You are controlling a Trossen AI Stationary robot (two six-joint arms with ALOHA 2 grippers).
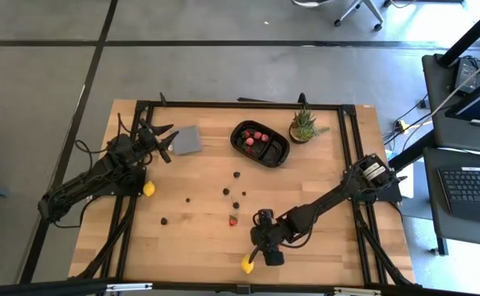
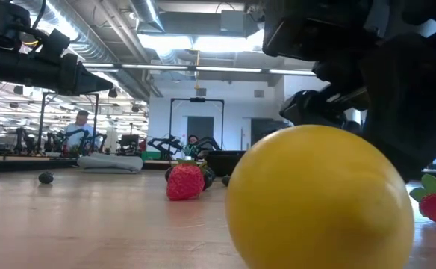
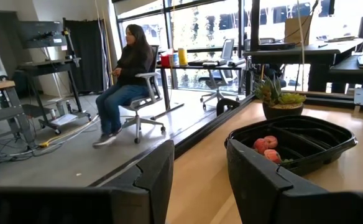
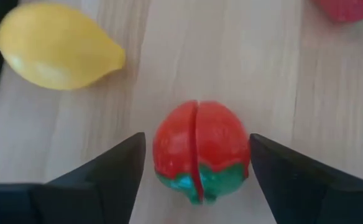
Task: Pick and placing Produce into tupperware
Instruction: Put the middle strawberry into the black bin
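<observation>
My right gripper [image 4: 196,144] is open, low over the table's near edge [image 1: 265,252]. Its fingers stand on either side of a red strawberry piece [image 4: 214,134] that rests on the wood, and a narrow gap shows on at least one side. A yellow lemon [image 4: 56,45] lies just beside it [image 1: 247,265] and fills the low view [image 2: 319,198]. Another strawberry [image 1: 233,219] lies a little farther in. The black tray [image 1: 274,154] sits at the far middle with red pieces [image 1: 256,137] in it. My left gripper [image 3: 200,180] is open, raised at the far left [image 1: 162,141].
A second lemon [image 1: 149,188] lies by the left arm. Dark berry bits [image 1: 226,191] are scattered over the middle of the table. A grey square piece [image 1: 188,140] and a spiky potted plant [image 1: 304,126] flank the tray. A person sits on a chair [image 3: 122,81] beyond the table.
</observation>
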